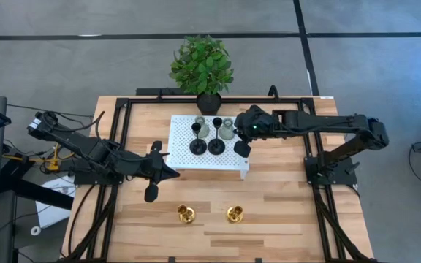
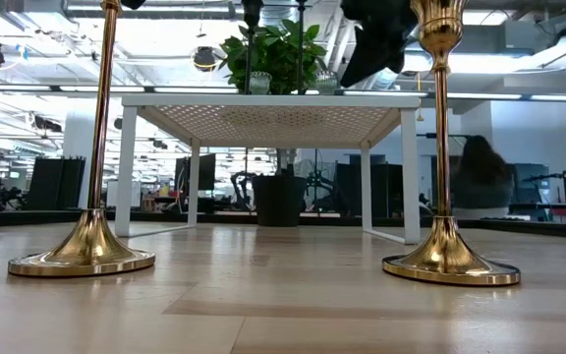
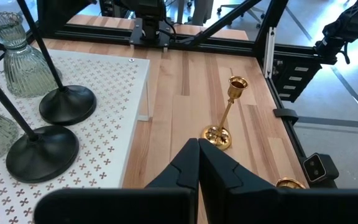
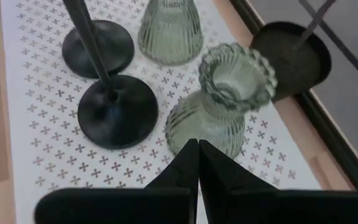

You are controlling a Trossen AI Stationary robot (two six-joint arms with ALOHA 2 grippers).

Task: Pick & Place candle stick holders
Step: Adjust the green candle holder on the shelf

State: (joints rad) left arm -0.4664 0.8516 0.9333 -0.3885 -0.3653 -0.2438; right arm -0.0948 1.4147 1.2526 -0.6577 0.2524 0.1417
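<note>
Left arm comes in from its side, elbow bent, stretched low across the table, left gripper (image 1: 154,169) with fingers pressed together, empty. Right arm reaches in with its elbow sharply bent, right gripper (image 1: 241,146) angled down, fingers closed too, nothing between them.

Potted plant (image 1: 202,67) behind white platform (image 1: 183,134), apparently on table (image 1: 283,212).

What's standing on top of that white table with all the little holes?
On the white perforated platform stand two black candle holders and two grey-green glass ones. The right gripper hovers over its edge, hiding part of it. The two gold holders stand on the wooden table instead.
</note>
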